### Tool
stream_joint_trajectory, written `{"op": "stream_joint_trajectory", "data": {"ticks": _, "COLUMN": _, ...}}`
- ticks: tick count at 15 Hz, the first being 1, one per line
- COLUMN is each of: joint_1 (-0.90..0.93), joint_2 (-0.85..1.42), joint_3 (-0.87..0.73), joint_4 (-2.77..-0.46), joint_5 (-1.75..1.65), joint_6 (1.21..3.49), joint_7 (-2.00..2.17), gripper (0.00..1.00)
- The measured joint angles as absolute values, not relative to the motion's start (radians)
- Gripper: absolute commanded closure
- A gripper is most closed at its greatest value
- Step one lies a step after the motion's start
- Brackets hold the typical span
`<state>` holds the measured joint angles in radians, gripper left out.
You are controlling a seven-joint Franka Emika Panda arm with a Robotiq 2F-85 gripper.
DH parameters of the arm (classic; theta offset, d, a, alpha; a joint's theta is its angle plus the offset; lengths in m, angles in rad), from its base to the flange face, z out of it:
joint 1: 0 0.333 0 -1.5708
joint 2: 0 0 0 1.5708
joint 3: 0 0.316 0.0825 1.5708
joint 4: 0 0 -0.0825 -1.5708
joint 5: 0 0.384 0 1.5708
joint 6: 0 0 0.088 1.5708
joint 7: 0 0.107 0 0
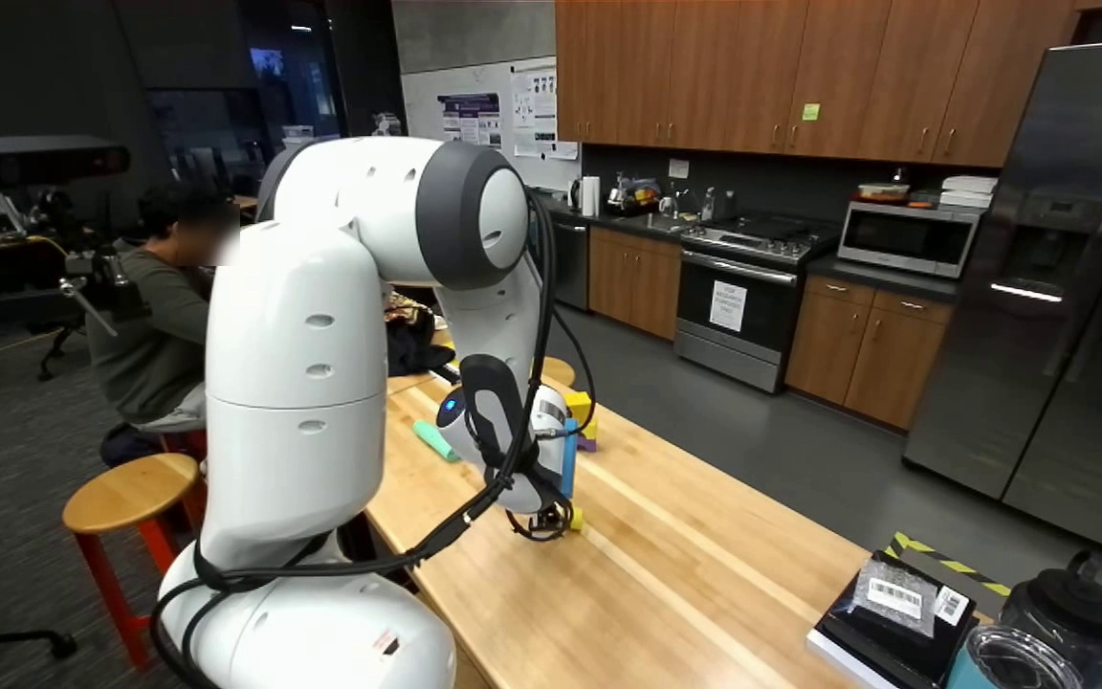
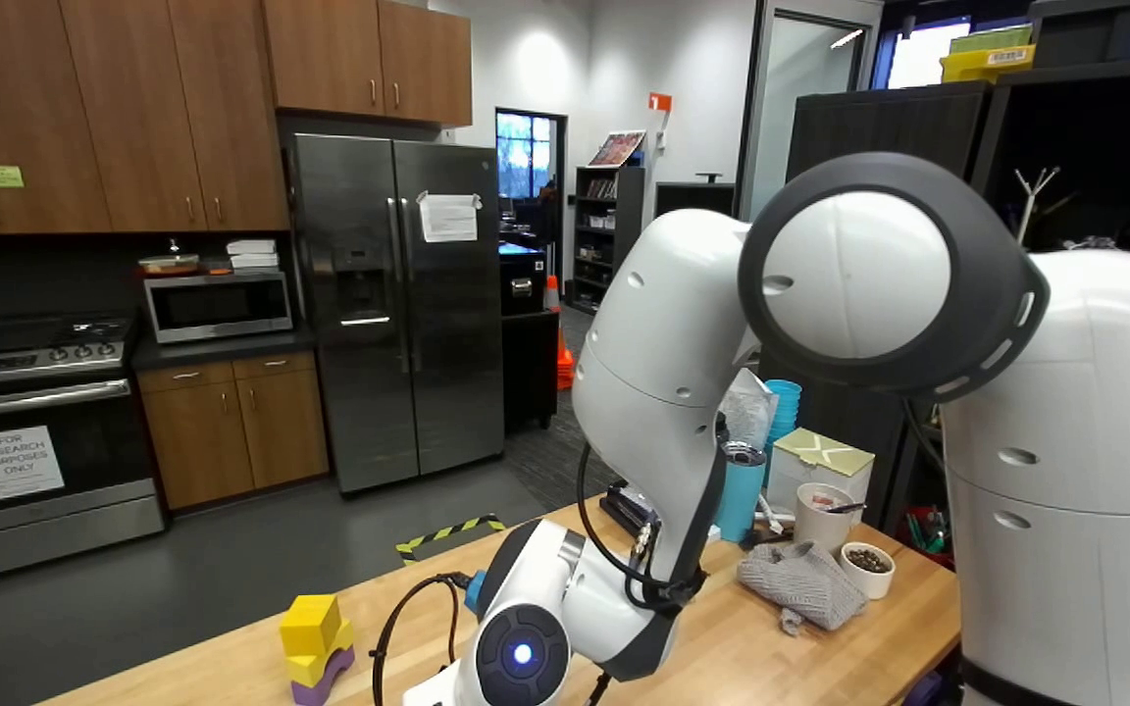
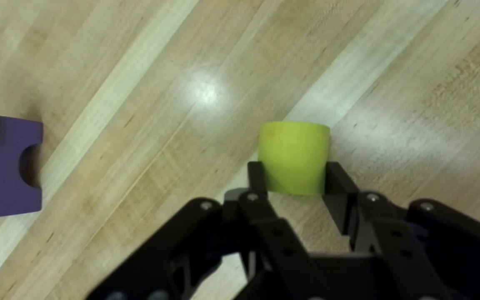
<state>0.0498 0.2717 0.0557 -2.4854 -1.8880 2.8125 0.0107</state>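
tool (image 3: 294,177) holding the yellow block (image 3: 294,146) by opposite sides; purple-and-yellow block stack (image 2: 315,647) stands apart from it on the worktop (image 3: 161,112).

Wrist view downward; exteriors share fridge (image 2: 393,319)

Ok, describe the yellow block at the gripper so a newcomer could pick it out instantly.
Start at the long wooden table and find the gripper low over it. Between its fingertips in the wrist view is a yellow block. It is apart from the yellow-and-purple stack and, unlike the purple block there, shows no curved notch.
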Motion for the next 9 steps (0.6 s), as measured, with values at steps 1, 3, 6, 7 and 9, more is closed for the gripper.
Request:
{"op": "stream_joint_trajectory", "data": {"ticks": 1, "joint_1": 0.05, "joint_2": 0.272, "joint_3": 0.056, "joint_4": -2.484, "joint_5": -1.892, "joint_6": 2.814, "joint_7": 0.011, "gripper": 0.86}}
{"op": "stream_joint_trajectory", "data": {"ticks": 3, "joint_1": 0.05, "joint_2": 0.272, "joint_3": 0.056, "joint_4": -2.482, "joint_5": -1.902, "joint_6": 2.818, "joint_7": 0.013, "gripper": 0.86}}
{"op": "stream_joint_trajectory", "data": {"ticks": 6, "joint_1": 0.05, "joint_2": 0.27, "joint_3": 0.059, "joint_4": -2.472, "joint_5": -1.913, "joint_6": 2.828, "joint_7": 0.018, "gripper": 0.86}}
{"op": "stream_joint_trajectory", "data": {"ticks": 7, "joint_1": 0.051, "joint_2": 0.268, "joint_3": 0.062, "joint_4": -2.467, "joint_5": -1.92, "joint_6": 2.831, "joint_7": 0.024, "gripper": 0.86}}
{"op": "stream_joint_trajectory", "data": {"ticks": 9, "joint_1": 0.052, "joint_2": 0.262, "joint_3": 0.072, "joint_4": -2.456, "joint_5": -1.939, "joint_6": 2.842, "joint_7": 0.048, "gripper": 0.86}}
